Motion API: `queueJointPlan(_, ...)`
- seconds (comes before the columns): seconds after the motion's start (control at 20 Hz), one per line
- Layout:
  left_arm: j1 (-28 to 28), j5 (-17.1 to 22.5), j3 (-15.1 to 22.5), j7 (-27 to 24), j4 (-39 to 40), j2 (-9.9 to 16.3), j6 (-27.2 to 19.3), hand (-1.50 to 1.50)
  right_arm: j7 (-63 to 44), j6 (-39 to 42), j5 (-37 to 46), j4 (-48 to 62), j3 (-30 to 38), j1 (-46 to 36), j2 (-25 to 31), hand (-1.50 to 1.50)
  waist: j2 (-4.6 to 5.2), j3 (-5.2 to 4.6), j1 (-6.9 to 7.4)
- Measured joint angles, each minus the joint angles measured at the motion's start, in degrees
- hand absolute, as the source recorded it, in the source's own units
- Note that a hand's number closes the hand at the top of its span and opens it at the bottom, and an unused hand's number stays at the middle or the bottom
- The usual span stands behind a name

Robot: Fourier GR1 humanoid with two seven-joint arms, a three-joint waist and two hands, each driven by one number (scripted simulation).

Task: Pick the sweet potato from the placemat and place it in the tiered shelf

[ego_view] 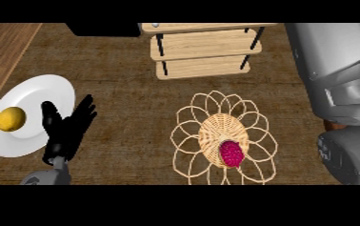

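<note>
- Far left: white plate [42, 96] with a yellow fruit [12, 118], not my target.
- My left hand [67, 129] rests beside it, fingers spread straight up, holding nothing.
- Sweet potato [231, 153] lies on the wicker placemat [224, 137], near edge of its woven centre.
- Looks firm, rounded, probably rolls; I'd grab across the middle.
- Tiered shelf [204, 46] sits beyond, well apart.
- Right: grey forearm only, can't tell the fingers.

counter [126, 87]: dark brown, woven-looking grain — fills most of the view | wood strip [14, 44]: lighter planks along the upper left edge | black block [102, 28]: at the top edge | light: even — soft, few shadows
</note>
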State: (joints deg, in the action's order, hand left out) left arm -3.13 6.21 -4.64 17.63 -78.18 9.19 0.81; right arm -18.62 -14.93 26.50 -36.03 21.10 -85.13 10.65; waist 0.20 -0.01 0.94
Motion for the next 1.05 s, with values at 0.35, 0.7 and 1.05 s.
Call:
queueJointPlan(0.35,0.85,0.56,-1.09,-0.22,-0.09,0.88,0.68,0.0,-1.71,-6.32,-0.01,-1.26,2.46,0.61,5.41,-1.5,-0.1,-0.02,-0.28)
queueJointPlan(0.7,0.11,-0.56,-0.59,-1.07,1.3,-0.24,-0.36,0.0,-3.7,-8.24,-2.58,-5.15,6.26,5.06,12.15,-1.5,-0.25,0.0,-1.06)
queueJointPlan(1.05,0.89,-0.67,-0.68,-1.07,0.63,-0.27,-0.28,0.0,-4.23,1.74,-9.89,-10.16,10.28,11.72,20.62,-1.5,-0.35,0.03,-1.24)
